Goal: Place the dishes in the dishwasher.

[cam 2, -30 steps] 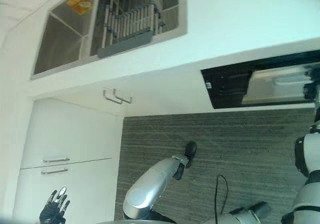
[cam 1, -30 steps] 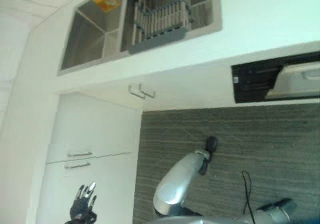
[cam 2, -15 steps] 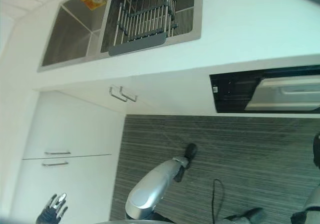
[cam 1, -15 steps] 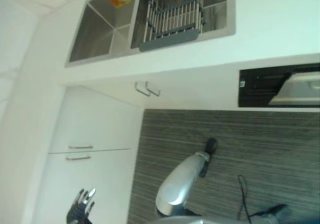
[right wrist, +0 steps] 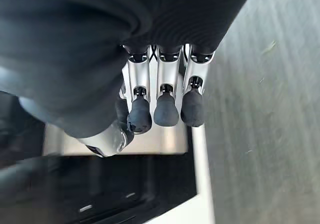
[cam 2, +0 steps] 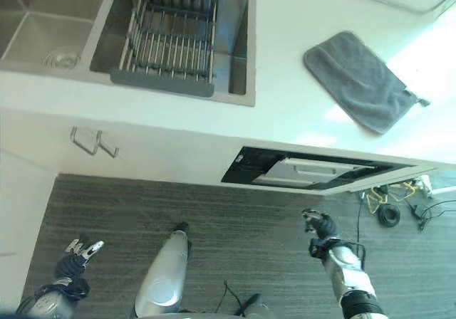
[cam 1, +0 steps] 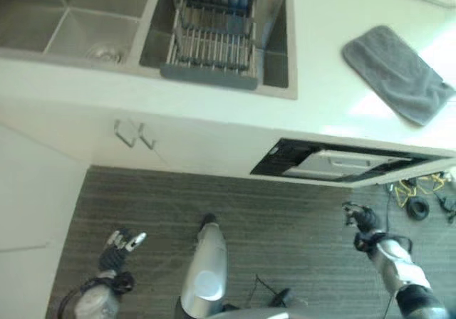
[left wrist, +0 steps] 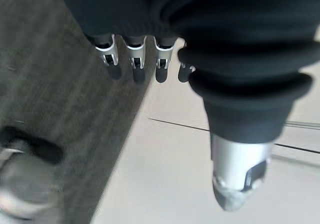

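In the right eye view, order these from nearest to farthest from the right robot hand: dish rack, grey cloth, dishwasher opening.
From the right robot hand, low over the floor:
1. Dishwasher opening, under the counter edge just above it.
2. Grey cloth, on the counter beyond.
3. Dish rack, in the sink, far across.

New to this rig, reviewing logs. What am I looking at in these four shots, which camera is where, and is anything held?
It is a humanoid robot looking down at a kitchen counter. The two wide pictures come from a stereo camera on its head; the two close ones sit on its wrists, looking along the fingers. The counter has a double sink with a dish rack in one basin, and a grey cloth beside it. Below the counter edge a dark dishwasher opening shows. The left hand and right hand hang over the striped floor, fingers relaxed, holding nothing.
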Tool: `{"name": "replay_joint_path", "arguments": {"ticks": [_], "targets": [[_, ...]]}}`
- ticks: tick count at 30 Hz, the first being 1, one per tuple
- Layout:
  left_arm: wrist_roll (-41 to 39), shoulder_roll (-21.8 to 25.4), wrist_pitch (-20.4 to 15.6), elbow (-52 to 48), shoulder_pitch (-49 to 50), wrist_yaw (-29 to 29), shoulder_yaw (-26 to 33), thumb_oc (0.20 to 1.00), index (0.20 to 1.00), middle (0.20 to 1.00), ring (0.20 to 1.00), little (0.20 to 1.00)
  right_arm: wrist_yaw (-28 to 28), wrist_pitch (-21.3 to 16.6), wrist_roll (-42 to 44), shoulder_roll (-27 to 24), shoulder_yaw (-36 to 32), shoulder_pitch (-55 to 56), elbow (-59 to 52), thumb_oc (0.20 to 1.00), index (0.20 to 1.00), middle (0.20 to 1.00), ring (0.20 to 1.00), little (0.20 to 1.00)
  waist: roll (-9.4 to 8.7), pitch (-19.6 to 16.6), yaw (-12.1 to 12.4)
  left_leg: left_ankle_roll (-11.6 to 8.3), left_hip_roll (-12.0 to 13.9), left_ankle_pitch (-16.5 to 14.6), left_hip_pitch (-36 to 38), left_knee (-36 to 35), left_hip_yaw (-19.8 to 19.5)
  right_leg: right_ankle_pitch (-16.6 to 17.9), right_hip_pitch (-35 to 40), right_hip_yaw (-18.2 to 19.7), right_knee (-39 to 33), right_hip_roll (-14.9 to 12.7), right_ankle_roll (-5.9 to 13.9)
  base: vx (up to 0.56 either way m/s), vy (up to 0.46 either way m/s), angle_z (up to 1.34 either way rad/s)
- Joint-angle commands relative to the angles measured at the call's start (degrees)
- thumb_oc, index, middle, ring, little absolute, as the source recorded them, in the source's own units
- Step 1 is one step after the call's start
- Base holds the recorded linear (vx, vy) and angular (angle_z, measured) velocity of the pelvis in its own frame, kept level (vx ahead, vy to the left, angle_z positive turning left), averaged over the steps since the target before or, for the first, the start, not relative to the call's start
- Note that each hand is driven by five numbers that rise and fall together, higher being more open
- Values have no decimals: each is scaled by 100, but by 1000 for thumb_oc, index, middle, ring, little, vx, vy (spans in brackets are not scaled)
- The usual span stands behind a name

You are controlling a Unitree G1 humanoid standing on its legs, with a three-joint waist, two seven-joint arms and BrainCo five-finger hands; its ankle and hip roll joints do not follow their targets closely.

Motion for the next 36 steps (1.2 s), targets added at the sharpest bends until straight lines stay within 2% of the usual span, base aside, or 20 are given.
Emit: {"name": "replay_joint_path", "arguments": {"ticks": [1, 2, 3, 5, 6, 8, 10, 11, 12, 13, 14, 15, 16, 17, 19, 21, 23, 28, 36], "targets": [[-168, 145, 5, -150, 143, 120, -424, 1000, 1000, 1000, 1000, 1000, 24, -588, -318, -586, -127, -324, 334, 200, 200, 200, 200, 200, 326, -258, -191, -266, 183, 651, 760, -1678, -78, -445, 18, 629, -578, 913, 335, 124, -45, 60], [-203, 129, 45, -128, 103, 114, -447, 1000, 1000, 1000, 1000, 1000, 51, -592, -323, -552, -103, -306, 377, 200, 200, 200, 200, 200, 324, -291, -242, -255, 174, 678, 782, -1748, -87, -465, -36, 681, -642, 971, 327, 202, -122, 71], [-207, 34, 140, 93, -112, 93, -563, 1000, 1000, 1000, 1000, 1000, 212, -613, -104, -400, -37, -217, 698, 200, 200, 200, 200, 200, 372, -439, -507, -228, 157, 726, 1081, -2098, -161, -581, -301, 1034, -925, 1302, 265, 295, -152, 75], [-219, -104, 355, 439, -332, -234, -675, 1000, 1000, 1000, 1000, 1000, 306, -677, 29, -160, -67, -55, 1154, 200, 200, 200, 200, 200, 458, -599, -873, -142, 66, 654, 1472, -2299, -308, -587, -572, 1713, -1046, 1672, 206, 368, -174, 74], [-200, -154, 432, 583, -431, -335, -681, 1000, 1000, 1000, 1000, 1000, 370, -706, -5, -113, -47, -25, 1347, 200, 200, 200, 200, 200, 506, -651, -979, -114, 32, 600, 1595, -2312, -360, -621, -676, 1858, -992, 1789, 170, 211, -121, 128], [-54, -231, 600, 958, -467, -461, -707, 1000, 1000, 1000, 1000, 1000, 480, -801, -128, -10, 93, -10, 1698, 200, 200, 200, 200, 200, 575, -736, -1038, -100, -16, 533, 1808, -2351, -457, -747, -623, 1890, -920, 1947, 49, 129, -135, 161], [26, -371, 707, 1656, -444, -438, -653, 1000, 1000, 1000, 1000, 1000, 573, -805, -403, 203, 344, 121, 2099, 379, 379, 379, 379, 379, 708, -960, -1117, -168, 30, 672, 2141, -2734, -396, -1014, -287, 1880, -979, 2157, -166, 93, -150, 75], [66, -399, 773, 1894, -498, -409, -648, 1000, 1000, 1000, 1000, 1000, 676, -872, -492, 286, 347, 183, 2374, 442, 442, 442, 442, 442, 734, -1036, -1159, -211, 39, 691, 2187, -2742, -335, -1044, -194, 1874, -1058, 2165, -211, 32, -63, 62], [104, -427, 891, 2051, -554, -355, -640, 1000, 1000, 1000, 1000, 1000, 706, -898, -612, 341, 359, 220, 2564, 545, 545, 545, 545, 545, 753, -1079, -1182, -238, 31, 681, 2214, -2727, -313, -1065, -99, 1852, -1149, 2151, -239, 1, -14, 76], [138, -509, 1206, 2356, -620, -513, -647, 1000, 1000, 1000, 1000, 1000, 631, -908, -808, 414, 400, 223, 2824, 1000, 1000, 1000, 1000, 1000, 779, -1122, -1225, -299, 43, 628, 2207, -2571, -218, -1076, 13, 1782, -1252, 2108, -284, -21, 6, 87], [57, -592, 1513, 2631, -673, -848, -671, 1000, 1000, 1000, 1000, 1000, 617, -818, -995, 464, 407, 232, 2994, 1000, 1000, 1000, 1000, 1000, 799, -1140, -1268, -352, 50, 590, 2152, -2386, -125, -1062, 86, 1723, -1311, 2073, -310, -85, 37, 73], [-6, -712, 1603, 2942, -773, -1373, -786, 1000, 1000, 1000, 1000, 1000, 572, -640, -1208, 529, 375, 243, 3230, 1000, 1000, 1000, 1000, 1000, 799, -1125, -1366, -415, 74, 484, 2036, -1935, 209, -1021, 175, 1591, -1379, 1983, -329, -139, 65, 52], [251, -795, 1474, 3024, -911, -1351, -971, 1000, 1000, 1000, 1000, 1000, 560, -529, -1251, 560, 314, 258, 3392, 1000, 1000, 1000, 1000, 1000, 783, -1114, -1457, -451, 107, 390, 1990, -1674, 440, -984, 265, 1503, -1455, 1926, -339, -225, 141, 64], [148, -896, 1572, 3053, -1094, -1257, -1131, 1000, 1000, 1000, 1000, 1000, 539, -327, -1200, 586, 333, 237, 3508, 1000, 1000, 1000, 1000, 1000, 815, -1176, -1555, -452, 152, 383, 2141, -1855, 630, -946, 326, 1331, -1529, 1888, -296, -183, 180, 69], [-81, -1020, 1690, 3085, -1176, -1117, -1071, 1000, 1000, 1000, 1000, 1000, 622, -206, -1157, 593, 335, 210, 3623, 1000, 1000, 1000, 1000, 1000, 925, -1318, -1623, -446, 190, 542, 2512, -2539, 703, -945, 391, 1246, -1627, 1917, -254, -86, 174, 68], [-169, -1084, 1677, 3147, -1192, -1006, -1051, 1000, 1000, 1000, 1000, 1000, 579, -129, -1030, 645, 319, 204, 3670, 1000, 1000, 1000, 1000, 1000, 965, -1420, -1652, -456, 194, 631, 2666, -2820, 720, -911, 421, 1276, -1691, 1956, -225, -16, 114, 20], [-411, -1130, 1644, 3273, -1203, -993, -922, 1000, 1000, 1000, 1000, 1000, 782, -15, -1038, 709, 254, 244, 3797, 1000, 1000, 1000, 1000, 1000, 981, -1548, -1719, -432, 171, 560, 2726, -2849, 725, -938, 456, 1350, -1691, 2004, -229, -2, 123, 13], [-421, -1167, 1485, 3437, -1213, -1069, -808, 1000, 1000, 1000, 1000, 1000, 930, 91, -1127, 818, 264, 299, 3924, 1000, 1000, 1000, 1000, 1000, 929, -1672, -1789, -401, 162, 469, 2847, -2849, 763, -943, 543, 1424, -1691, 2020, -216, 33, 45, -3], [-406, -1133, 1366, 3437, -1243, -1328, -863, 1000, 1000, 1000, 1000, 1000, 940, 175, -1005, 842, 353, 134, 3880, 1000, 1000, 1000, 1000, 1000, 903, -1793, -1770, -339, 151, 390, 2935, -2849, 813, -957, 599, 1479, -1691, 1996, -184, 32, 7, -1]]}}
